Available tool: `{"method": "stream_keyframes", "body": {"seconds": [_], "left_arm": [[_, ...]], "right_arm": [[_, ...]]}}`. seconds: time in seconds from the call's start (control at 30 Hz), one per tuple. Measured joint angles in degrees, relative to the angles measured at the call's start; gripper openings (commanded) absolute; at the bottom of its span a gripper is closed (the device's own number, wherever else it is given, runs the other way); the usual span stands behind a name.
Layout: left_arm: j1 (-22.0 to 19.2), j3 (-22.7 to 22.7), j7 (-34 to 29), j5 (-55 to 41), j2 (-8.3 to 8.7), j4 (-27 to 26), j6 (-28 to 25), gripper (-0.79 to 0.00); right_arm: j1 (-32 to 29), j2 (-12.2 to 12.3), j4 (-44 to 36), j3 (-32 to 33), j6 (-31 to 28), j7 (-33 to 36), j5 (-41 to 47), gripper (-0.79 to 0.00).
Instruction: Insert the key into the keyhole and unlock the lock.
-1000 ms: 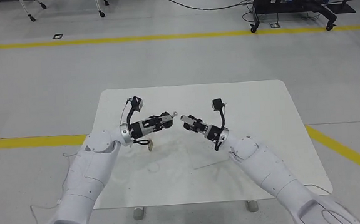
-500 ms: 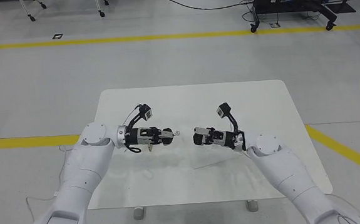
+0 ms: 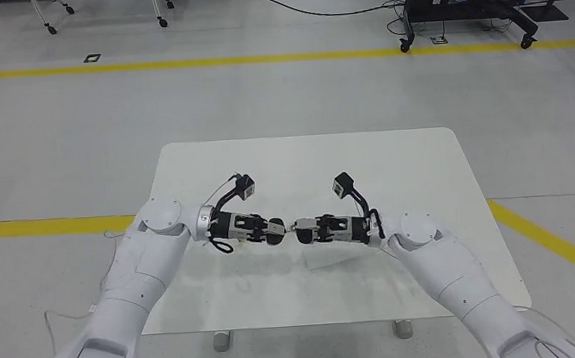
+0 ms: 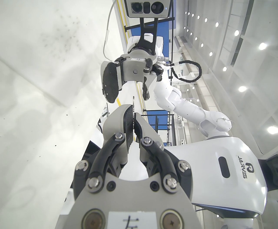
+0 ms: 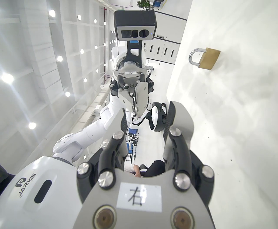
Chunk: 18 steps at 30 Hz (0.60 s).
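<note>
My left gripper (image 4: pixel 133 111) is shut on a thin metal key (image 4: pixel 133 101), whose head pokes out past the fingertips. Straight ahead of it, my right gripper (image 4: pixel 128 89) faces it, open, with one dark pad (image 4: pixel 110 83) beside the key's head. In the right wrist view the right gripper (image 5: pixel 147 112) stands open around the left gripper (image 5: pixel 136 108) and the key (image 5: pixel 134 103). A brass padlock (image 5: pixel 205 58) with a silver shackle lies flat on the table, apart from both grippers. From above, the left gripper (image 3: pixel 274 229) and right gripper (image 3: pixel 304 230) meet tip to tip over the table's middle.
The white table (image 3: pixel 417 160) has bare surface behind and to both sides of the arms. Its front edge lies well below the grippers in the top view. Grey floor with yellow lines surrounds it.
Both arms have swung toward my body and in toward each other. A gap between the two grippers has closed, and they now meet tip to tip.
</note>
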Motion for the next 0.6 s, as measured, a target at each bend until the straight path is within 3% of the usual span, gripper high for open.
{"method": "stream_keyframes", "body": {"seconds": [0.6], "left_arm": [[-0.7,3.3,1.2,-0.9,1.06,-0.3,-1.2,-0.785]], "right_arm": [[0.3,-0.3,-0.1,-1.0,0.3,1.9,1.2,-0.597]]}}
